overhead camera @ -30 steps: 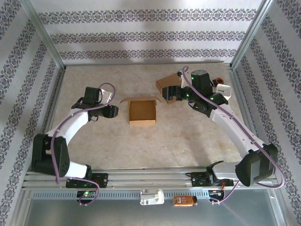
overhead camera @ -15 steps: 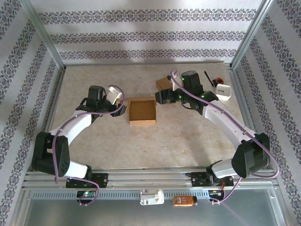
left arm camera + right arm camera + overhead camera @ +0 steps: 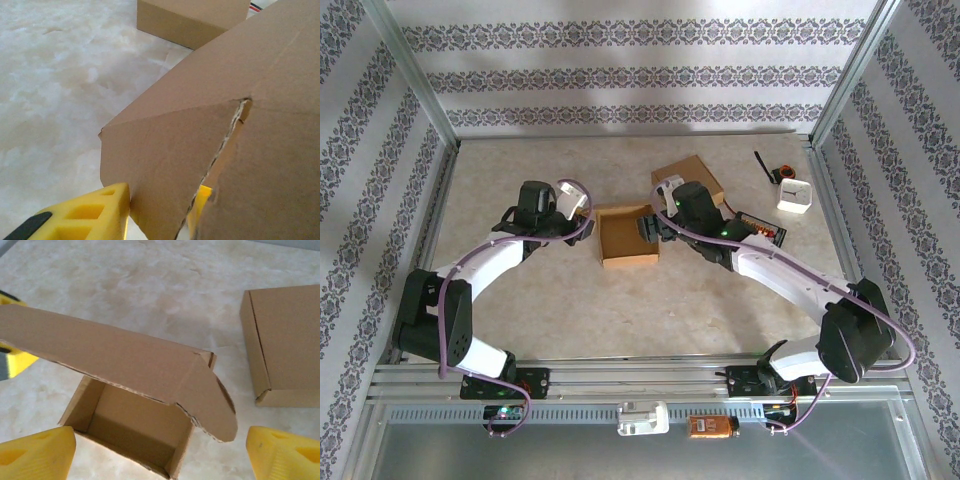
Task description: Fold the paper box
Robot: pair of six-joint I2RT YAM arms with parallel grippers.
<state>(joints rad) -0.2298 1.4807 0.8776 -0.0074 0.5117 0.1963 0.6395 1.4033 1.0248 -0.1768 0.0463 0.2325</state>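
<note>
Brown cardboard box [image 3: 625, 236] lies open; left claw [image 3: 160, 200] straddles its flap, grip uncertain; right claw [image 3: 157, 445] hangs spread wide above.

**A:** Entry, right wrist camera. Centre of frame?

**B:** Paper box [image 3: 125, 425], brown, open-topped, on the pale marbled counter [image 3: 125, 270]. One long flap [image 3: 110, 357] is raised and tilted over the opening. A rounded tab [image 3: 215, 407] hangs from its right end.

**A:** Fingers?

**B:** Right gripper [image 3: 160, 457]: yellow fingers [image 3: 35, 455] in the two bottom corners, spread wide, nothing clamped. The box's near edge shows between them.

**A:** Anything else?

**B:** Second box [image 3: 285, 350], closed and flat, right of the first and apart from it. At the left edge, a yellow tip [image 3: 12, 365] with a black patch, partly behind the flap. Contact not discernible.
</note>
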